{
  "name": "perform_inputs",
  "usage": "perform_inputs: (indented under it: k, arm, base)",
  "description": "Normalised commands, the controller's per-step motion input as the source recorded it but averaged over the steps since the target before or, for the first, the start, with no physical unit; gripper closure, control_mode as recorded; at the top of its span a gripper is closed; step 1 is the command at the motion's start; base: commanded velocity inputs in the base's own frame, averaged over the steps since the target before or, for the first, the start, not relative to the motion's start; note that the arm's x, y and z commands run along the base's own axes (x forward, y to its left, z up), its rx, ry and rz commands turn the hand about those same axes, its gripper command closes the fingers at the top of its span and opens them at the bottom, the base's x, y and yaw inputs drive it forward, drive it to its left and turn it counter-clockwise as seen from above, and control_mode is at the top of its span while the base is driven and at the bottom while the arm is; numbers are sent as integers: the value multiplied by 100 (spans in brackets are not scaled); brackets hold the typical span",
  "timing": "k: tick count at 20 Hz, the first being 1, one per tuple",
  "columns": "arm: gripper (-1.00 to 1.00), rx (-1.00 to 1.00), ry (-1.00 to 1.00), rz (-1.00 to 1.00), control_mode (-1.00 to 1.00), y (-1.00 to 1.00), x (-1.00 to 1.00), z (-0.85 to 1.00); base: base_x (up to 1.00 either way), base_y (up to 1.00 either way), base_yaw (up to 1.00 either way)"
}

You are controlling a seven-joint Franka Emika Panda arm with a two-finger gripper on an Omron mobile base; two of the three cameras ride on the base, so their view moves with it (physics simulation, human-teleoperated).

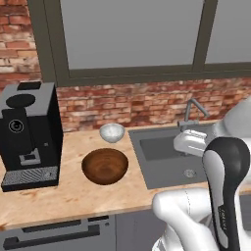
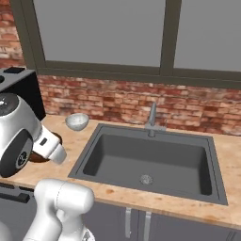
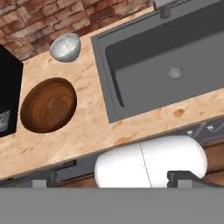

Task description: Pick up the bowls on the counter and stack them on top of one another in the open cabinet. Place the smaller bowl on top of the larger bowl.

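Note:
On the light wood counter [image 1: 73,196] the smaller bowl [image 1: 112,132], glossy white, sits close to the brick wall. The larger bowl [image 1: 105,165], wide and dark brown, sits just in front of it. Both stand upright and apart, left of the sink. The hand view looks down on the white bowl [image 3: 65,47] and the brown bowl [image 3: 48,105]. In the right base view the white bowl [image 2: 77,121] is plain, while my arm covers most of the brown one. My gripper [image 1: 186,145] hangs open and holds nothing, above the sink's left part, to the right of both bowls. The open cabinet is out of view.
A black coffee machine [image 1: 29,132] stands on the counter, left of the bowls. The dark grey sink [image 2: 146,160] with its faucet [image 2: 151,117] takes up the right. Brick wall and a window lie behind. Grey fronts [image 1: 59,235] run below the counter edge.

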Motion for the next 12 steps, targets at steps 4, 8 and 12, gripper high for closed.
perform_inputs:
  k: [4,8,12]
  arm:
    - [-100,0,-15,-15,-100,15,15,0]
    - [-100,0,-3,-4,-100,6,6,0]
    - [-100,0,0,0,-100,0,14,0]
  base:
    - [0,0,0]
    - [0,0,0]
    - [0,0,0]
